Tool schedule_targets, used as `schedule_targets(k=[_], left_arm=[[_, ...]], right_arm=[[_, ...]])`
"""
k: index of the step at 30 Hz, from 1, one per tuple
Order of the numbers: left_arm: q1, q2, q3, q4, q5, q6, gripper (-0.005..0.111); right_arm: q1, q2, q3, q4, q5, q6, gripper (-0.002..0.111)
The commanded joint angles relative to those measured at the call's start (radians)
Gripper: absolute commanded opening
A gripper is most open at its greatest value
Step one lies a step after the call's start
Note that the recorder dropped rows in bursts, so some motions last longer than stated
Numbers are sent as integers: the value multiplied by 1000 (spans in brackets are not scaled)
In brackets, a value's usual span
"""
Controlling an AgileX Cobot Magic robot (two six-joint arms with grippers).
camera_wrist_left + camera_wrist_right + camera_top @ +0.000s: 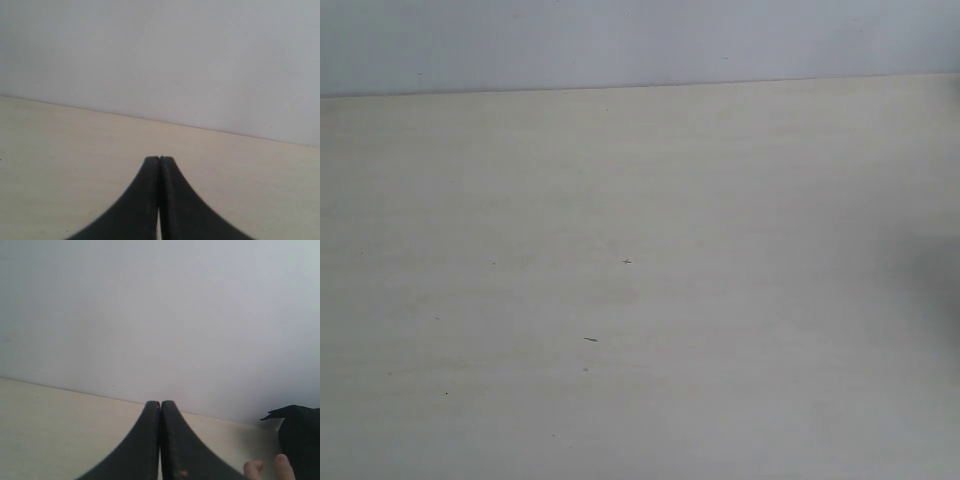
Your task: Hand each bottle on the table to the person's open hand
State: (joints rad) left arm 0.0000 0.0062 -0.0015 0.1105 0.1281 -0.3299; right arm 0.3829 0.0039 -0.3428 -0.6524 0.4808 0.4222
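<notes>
No bottle shows in any view. The pale cream table [640, 280] fills the exterior view with only tiny dark specks on it, and neither arm appears there. In the left wrist view my left gripper [159, 159] is shut, its black fingers pressed together with nothing between them, above the table [60, 150]. My right gripper [160, 403] is shut and empty too. In the right wrist view the person's hand [267, 470] shows only as two fingertips at the frame's edge, next to a black sleeve [300, 440].
A plain light grey wall [640, 40] stands behind the table's far edge [640, 87]. A faint dark shadow lies at the right border of the exterior view [940, 270].
</notes>
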Motion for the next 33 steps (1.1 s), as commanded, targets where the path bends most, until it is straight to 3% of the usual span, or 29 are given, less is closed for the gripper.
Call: schedule_targets(k=[1, 7, 11, 15, 17, 24, 33], left_arm=[[2, -6, 2, 6, -3, 1, 0], [2, -6, 2, 6, -3, 1, 0], [2, -6, 2, 6, -3, 1, 0], [2, -6, 2, 6, -3, 1, 0], [2, -6, 2, 6, -3, 1, 0], [2, -6, 2, 6, -3, 1, 0], [2, -6, 2, 6, -3, 1, 0]], right_arm=[[1, -4, 1, -1, -5, 1, 0], [-38, -4, -2, 11, -20, 32, 0], [-233, -4, 14, 119, 14, 149, 0], [-406, -4, 97, 161, -127, 175, 0], [-438, -4, 154, 163, -201, 175, 0], [-397, -4, 343, 163, -386, 175, 0], [-378, -4, 343, 172, -388, 187, 0]])
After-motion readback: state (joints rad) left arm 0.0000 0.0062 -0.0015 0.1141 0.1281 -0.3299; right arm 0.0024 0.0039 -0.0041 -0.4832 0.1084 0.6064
